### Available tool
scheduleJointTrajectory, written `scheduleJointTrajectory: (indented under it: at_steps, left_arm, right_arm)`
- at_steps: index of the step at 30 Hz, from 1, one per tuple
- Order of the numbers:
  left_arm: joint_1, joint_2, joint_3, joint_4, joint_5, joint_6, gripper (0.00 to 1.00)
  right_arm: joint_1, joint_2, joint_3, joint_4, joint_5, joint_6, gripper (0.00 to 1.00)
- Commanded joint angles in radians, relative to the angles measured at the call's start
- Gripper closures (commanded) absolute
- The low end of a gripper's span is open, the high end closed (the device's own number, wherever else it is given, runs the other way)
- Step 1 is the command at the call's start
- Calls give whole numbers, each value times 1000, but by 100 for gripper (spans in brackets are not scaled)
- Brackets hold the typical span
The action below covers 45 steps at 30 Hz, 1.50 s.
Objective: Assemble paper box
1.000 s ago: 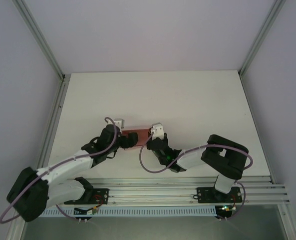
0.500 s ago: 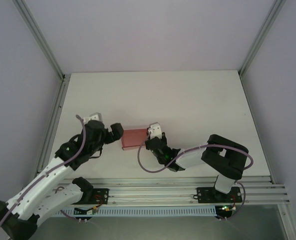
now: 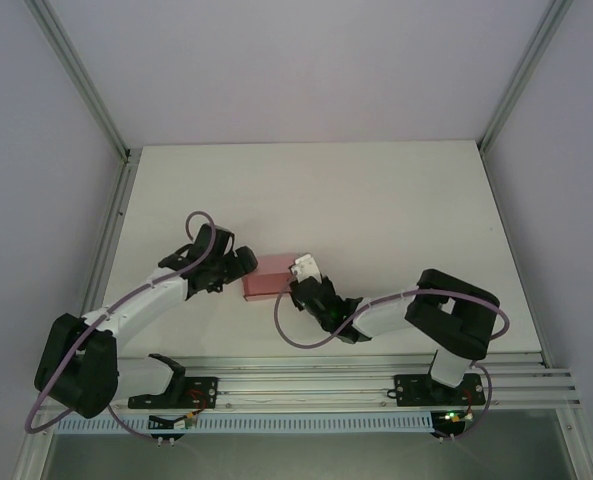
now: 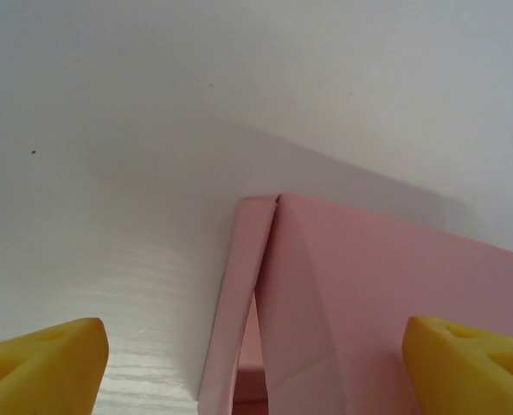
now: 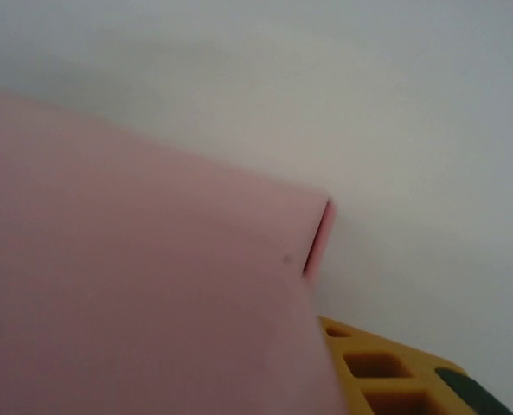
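The left claw (image 4: 256, 359), spread wide, should softly push the loose flap (image 4: 239, 294) of the box (image 4: 386, 303) shut while the right claw (image 3: 294, 284), pinching or not I cannot tell, steadies it.

**Box End and Grip Out of Sight**

From above, the right arm's black gripper (image 3: 294, 287) hides the right end of the small folded pink card box (image 3: 266, 280). Its wrist view blurs the box, cropped left and below. Its grip is unreadable.
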<state>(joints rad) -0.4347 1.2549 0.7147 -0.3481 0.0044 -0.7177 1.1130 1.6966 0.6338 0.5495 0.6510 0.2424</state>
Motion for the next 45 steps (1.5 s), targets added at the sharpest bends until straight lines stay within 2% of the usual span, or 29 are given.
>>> scheduleJointTrajectory:
  at_steps: [1,5,7,9,11,15,17,21,23,25,27,34,38,42,45]
  left_arm:
    - [6,-6,-63,60,45,0,19]
    - [5,-4,-129,143,55,1,27]
    - [4,12,-135,152,56,15,28]
    - [2,26,-139,157,56,32,29]
    - [-5,39,-139,164,56,49,32]
    - [-20,61,-153,179,42,67,38]
    - [-27,68,-165,192,46,69,39]
    - [-53,88,-183,213,27,77,41]
    - [-68,102,-178,195,2,85,43]
    - [-80,113,-179,181,-30,88,44]
    - [-87,119,-185,187,-45,86,44]
    - [-113,188,-164,178,-69,82,47]
    - [-115,212,-142,185,-23,95,47]
    - [-115,174,-119,171,1,103,46]
    - [-114,101,-90,151,28,113,37]
  right_arm:
    - [7,-92,50,-253,-176,23,59]
    - [8,-216,40,-421,-243,62,44]
    - [8,-299,3,-451,-300,28,26]
    - [7,-387,-38,-461,-396,-29,1]
    - [7,-476,-76,-463,-442,-53,0]
    - [-8,-585,-134,-346,-328,8,0]
    - [-63,-580,-92,-343,-356,91,0]
    - [-203,-435,132,-605,-385,395,0]
    - [-241,-330,238,-729,-406,421,0]
    - [-245,-240,309,-821,-352,405,0]
    - [-246,-187,323,-834,-352,388,0]
    - [-261,-29,294,-852,-442,478,6]
    - [-278,41,318,-864,-490,497,10]
    - [-289,10,319,-868,-505,508,11]
    - [-310,-68,303,-863,-500,507,10]
